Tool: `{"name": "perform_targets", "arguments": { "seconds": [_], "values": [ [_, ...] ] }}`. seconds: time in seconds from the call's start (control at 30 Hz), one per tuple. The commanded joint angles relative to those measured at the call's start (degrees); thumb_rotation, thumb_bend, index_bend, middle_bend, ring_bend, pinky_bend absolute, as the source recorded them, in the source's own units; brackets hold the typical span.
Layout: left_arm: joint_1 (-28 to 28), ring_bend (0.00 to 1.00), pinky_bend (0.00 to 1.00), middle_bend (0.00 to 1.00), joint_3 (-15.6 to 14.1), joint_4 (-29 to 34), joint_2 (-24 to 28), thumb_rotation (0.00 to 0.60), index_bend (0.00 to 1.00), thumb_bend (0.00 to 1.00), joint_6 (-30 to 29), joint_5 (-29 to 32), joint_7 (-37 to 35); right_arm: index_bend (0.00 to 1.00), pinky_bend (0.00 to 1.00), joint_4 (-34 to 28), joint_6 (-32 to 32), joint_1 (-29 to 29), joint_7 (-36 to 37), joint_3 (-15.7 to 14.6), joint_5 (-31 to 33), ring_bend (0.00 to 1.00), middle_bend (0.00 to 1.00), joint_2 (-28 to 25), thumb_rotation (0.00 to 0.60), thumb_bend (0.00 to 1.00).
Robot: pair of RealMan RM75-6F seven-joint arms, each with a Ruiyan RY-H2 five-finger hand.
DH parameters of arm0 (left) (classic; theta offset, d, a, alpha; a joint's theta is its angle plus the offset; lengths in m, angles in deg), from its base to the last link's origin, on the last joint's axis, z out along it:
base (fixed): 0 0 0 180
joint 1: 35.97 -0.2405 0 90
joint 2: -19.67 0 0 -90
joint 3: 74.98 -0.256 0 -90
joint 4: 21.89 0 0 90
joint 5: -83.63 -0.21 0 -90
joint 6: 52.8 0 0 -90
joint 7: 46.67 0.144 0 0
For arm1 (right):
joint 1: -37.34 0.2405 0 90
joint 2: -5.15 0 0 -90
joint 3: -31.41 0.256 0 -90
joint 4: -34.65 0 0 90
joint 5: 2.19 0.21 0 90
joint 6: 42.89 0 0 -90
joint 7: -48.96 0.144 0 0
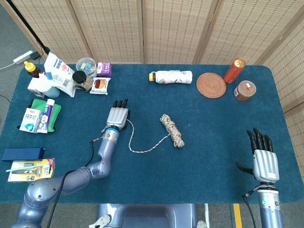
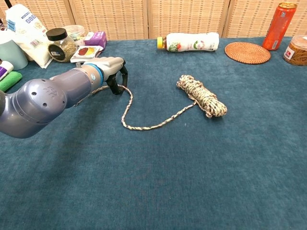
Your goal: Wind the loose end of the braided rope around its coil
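The braided rope's coil (image 1: 172, 129) (image 2: 202, 96) lies mid-table. Its loose end (image 1: 142, 150) (image 2: 144, 126) trails off to the left, bends, and runs up under my left hand (image 1: 117, 115) (image 2: 112, 73). That hand sits over the loose end with its fingers (image 2: 117, 86) bent down around the rope, tips at the cloth. The frames do not show whether it grips the rope. The rope's tip is hidden behind my left forearm in the chest view. My right hand (image 1: 264, 159) hovers at the table's front right corner, fingers straight and apart, holding nothing.
A lying white bottle (image 1: 172, 76), a woven coaster (image 1: 211, 85), an orange can (image 1: 234, 70) and a lidded jar (image 1: 245, 90) line the far side. Packets, jars and bottles (image 1: 71, 76) crowd the back left. Boxes (image 1: 28, 161) lie at the front left.
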Motion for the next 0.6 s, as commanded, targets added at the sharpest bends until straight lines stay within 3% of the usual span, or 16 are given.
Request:
{"name": "perform_targets", "arguments": {
  "seconds": [0.03,0.23,0.6],
  "values": [
    [-0.27,0.0,0.0,0.0,0.13,0.52,0.26,0.6,0.59,0.5,-0.2,-0.34,-0.25,0.0,0.0,-0.04,-0.01,0.0,0.0,-0.06,-0.07,0.0,0.0,-0.01,0.6,0.0],
    [-1.34,0.0,0.0,0.0,0.35,3.98,2.49,0.6,0.61,0.53,-1.58,-1.33,-0.58,0.0,0.0,-0.27,-0.09,-0.05,0.16,-0.24,-0.33,0.0,0.0,-0.11,0.6,0.0],
    [-5.44,0.0,0.0,0.0,-0.14,17.82,12.22,0.6,0.62,0.53,-6.02,-2.52,-0.15,0.0,0.0,-0.66,-0.13,-0.07,-0.05,-0.92,-1.27,0.0,0.0,-0.08,0.6,0.0]
  ]
}}
